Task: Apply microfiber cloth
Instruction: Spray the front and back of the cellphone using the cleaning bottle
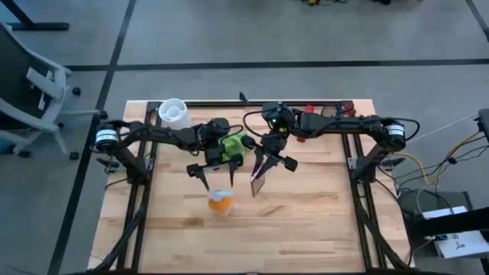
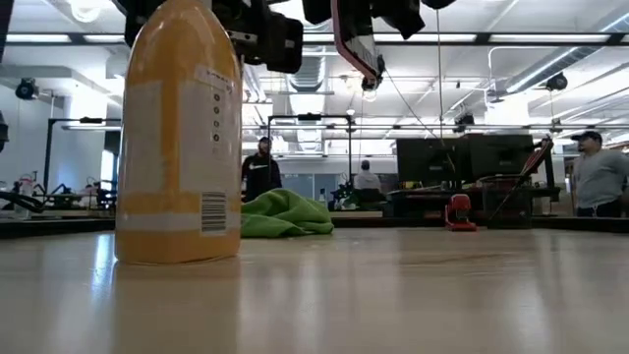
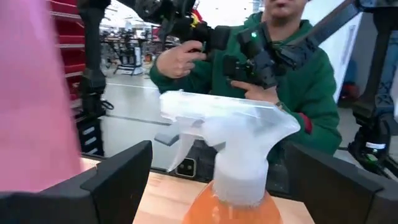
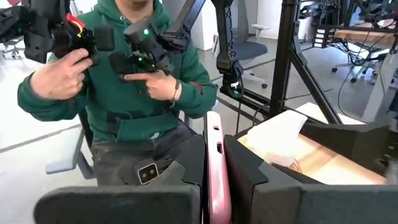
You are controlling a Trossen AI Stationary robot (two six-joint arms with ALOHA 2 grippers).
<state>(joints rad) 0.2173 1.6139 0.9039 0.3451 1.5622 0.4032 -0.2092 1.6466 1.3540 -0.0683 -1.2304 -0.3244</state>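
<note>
Between the two robot arms, toward the back of the wooden table, lies the microfiber cloth, a bright lime-green heap, crumpled rather than spread flat. From table height it shows as a low rumpled mound resting on the wood, behind the spray bottle.

Nearer the front than the cloth hangs the left hand, its two fingers wide apart and pointing down on either side of the white trigger head of an orange spray bottle. Its wrist camera shows the bottle's top standing between the spread fingers with a gap on each side, so it grips nothing.

To the cloth's right, the right hand is closed on a phone in a pink case, held edge-up above the table.

Reaching the cloth means moving back, away from the bottle. Both hands hang just beside the cloth; I judge the left, being empty, the likelier to take it. Beyond the table, a person in a green hoodie works handheld controls.
</note>
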